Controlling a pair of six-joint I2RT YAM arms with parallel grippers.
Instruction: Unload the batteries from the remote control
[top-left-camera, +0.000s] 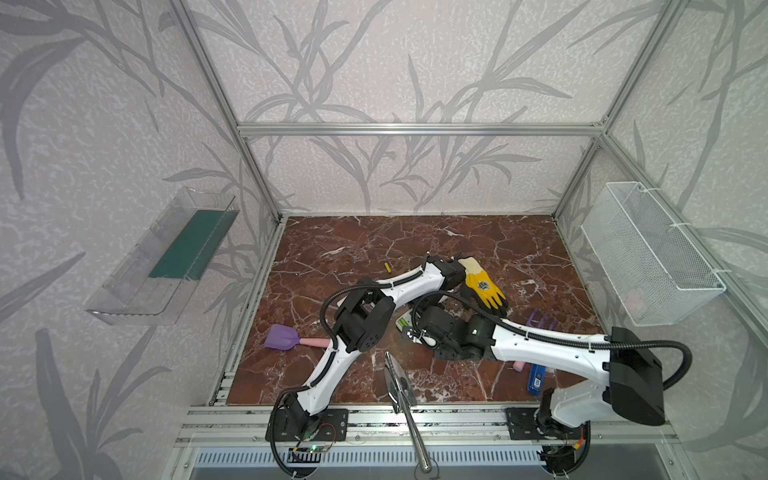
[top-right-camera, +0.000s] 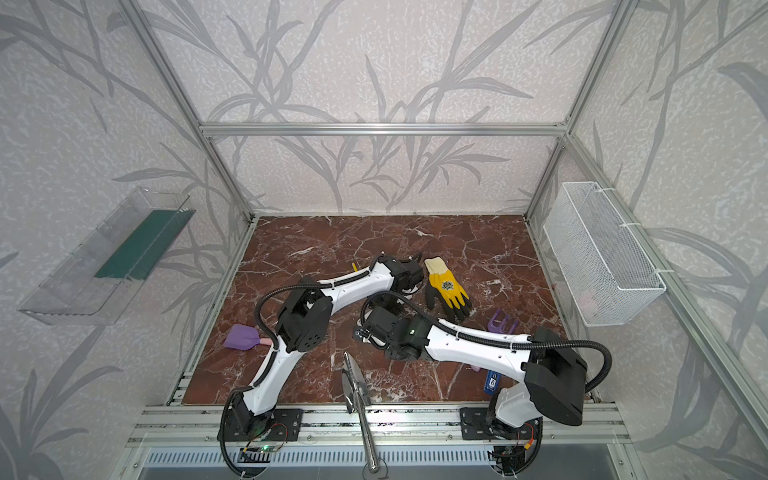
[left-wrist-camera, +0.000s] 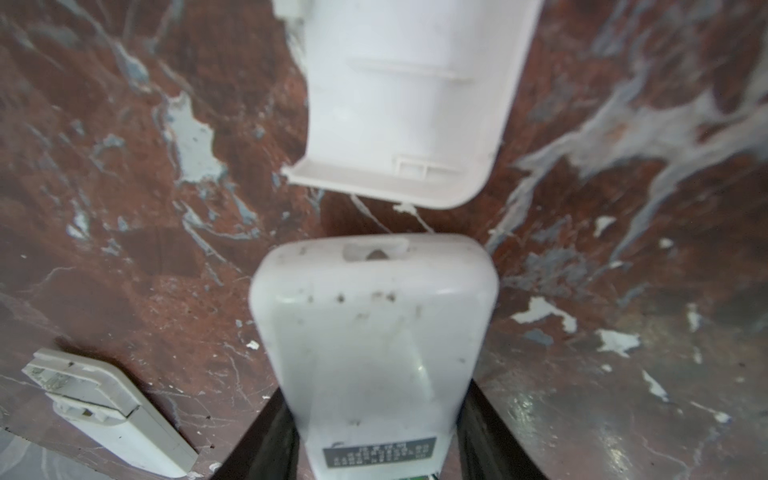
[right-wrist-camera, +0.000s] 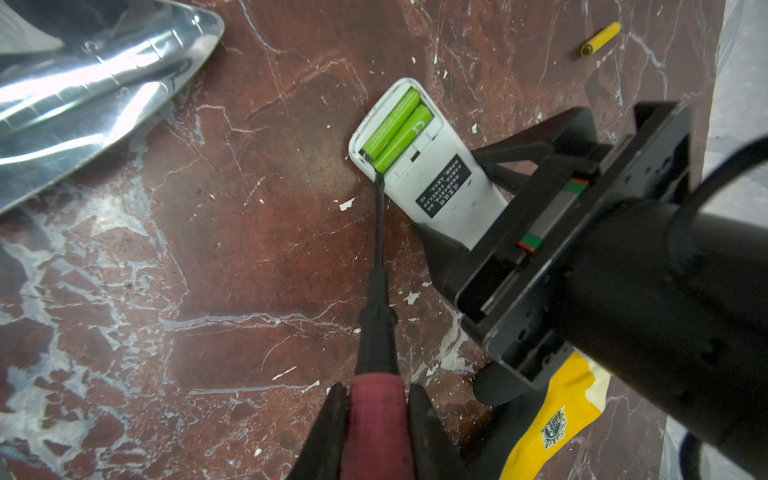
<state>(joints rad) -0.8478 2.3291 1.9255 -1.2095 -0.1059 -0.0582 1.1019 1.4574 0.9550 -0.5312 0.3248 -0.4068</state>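
1. Right wrist view: the right gripper (right-wrist-camera: 377, 395) clamps the screwdriver (right-wrist-camera: 378, 324). Its tip meets the remote (right-wrist-camera: 436, 183) beside two green batteries (right-wrist-camera: 395, 129) (both seated).
2. Far beyond the tip lies a yellow battery (right-wrist-camera: 600, 38).
3. Left wrist view: the left gripper (left-wrist-camera: 376, 432) clamps the remote, batteries hidden, with the cover (left-wrist-camera: 407, 104) ahead.

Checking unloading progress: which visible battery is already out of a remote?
The yellow cylindrical battery, lying alone on the red marble tabletop; the two bright green batteries sit side by side in the open compartment of the white plastic remote.
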